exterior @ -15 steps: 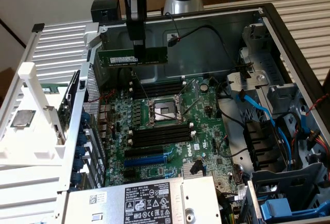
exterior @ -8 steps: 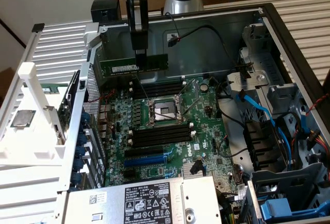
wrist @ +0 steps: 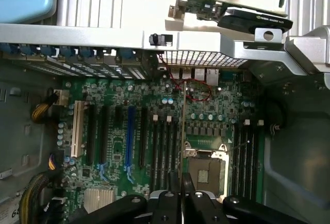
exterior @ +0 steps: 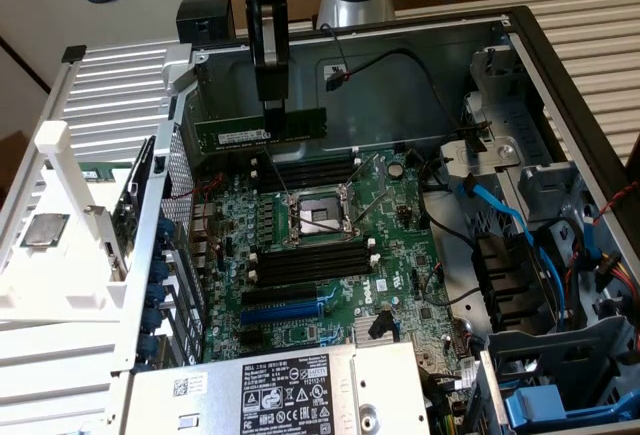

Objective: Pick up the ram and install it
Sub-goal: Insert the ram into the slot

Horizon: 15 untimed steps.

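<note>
The open computer case [exterior: 420, 35] holds a green motherboard [exterior: 400, 255] with black slots [exterior: 310, 263]. The gripper [exterior: 272, 107] pinches the ram [exterior: 235, 135] in narrow fingers, level over the board, at eleven o'clock from the processor socket [exterior: 315, 217]

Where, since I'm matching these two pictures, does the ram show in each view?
Exterior view: the ram lies level in the picture's upper middle, held by the gripper, higher in the picture than the CPU socket.
Wrist view: the ram is seen edge-on, a thin strip running out from the gripper.
Shared landmark: the CPU socket, beside the strip in the wrist view.
</note>
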### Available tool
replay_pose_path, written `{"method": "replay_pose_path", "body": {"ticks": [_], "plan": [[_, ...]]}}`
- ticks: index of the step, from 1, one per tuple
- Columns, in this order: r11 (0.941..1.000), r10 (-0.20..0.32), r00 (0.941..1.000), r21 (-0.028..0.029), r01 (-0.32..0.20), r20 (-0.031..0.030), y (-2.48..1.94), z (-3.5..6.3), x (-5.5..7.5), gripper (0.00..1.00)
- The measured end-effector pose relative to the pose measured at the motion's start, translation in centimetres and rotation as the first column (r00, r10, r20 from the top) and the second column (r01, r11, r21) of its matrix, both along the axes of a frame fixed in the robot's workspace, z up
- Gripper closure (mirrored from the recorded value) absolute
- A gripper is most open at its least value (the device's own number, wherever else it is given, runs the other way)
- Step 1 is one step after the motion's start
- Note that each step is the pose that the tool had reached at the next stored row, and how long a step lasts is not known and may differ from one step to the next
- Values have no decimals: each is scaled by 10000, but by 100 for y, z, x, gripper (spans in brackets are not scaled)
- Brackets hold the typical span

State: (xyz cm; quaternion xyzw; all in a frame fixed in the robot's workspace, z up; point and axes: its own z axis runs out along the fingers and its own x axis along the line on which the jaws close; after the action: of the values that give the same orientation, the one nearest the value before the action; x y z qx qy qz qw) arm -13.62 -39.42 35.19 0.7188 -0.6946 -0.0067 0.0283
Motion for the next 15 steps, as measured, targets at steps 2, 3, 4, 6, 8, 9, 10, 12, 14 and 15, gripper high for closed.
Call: {"method": "replay_pose_path", "body": {"ticks": [2,3,4,6,8,9,10,12,14,15], "plan": [[10000,0,10000,-1,0,-1,0,0,0,87],[10000,0,10000,0,0,0,0,0,0,87],[10000,0,10000,0,0,0,0,0,0,87],[10000,0,10000,-1,0,0,0,0,0,87],[10000,1,10000,-1,-1,-1,0,-2,0,87],[10000,1,10000,0,-1,-1,0,-3,3,87],[10000,1,10000,1,-1,0,0,-5,19,87],[10000,0,10000,-2,0,-3,0,-4,49,87],[10000,-1,10000,-4,1,-3,0,-6,72,87],[10000,0,10000,-6,0,-8,0,-6,95,87]]}}
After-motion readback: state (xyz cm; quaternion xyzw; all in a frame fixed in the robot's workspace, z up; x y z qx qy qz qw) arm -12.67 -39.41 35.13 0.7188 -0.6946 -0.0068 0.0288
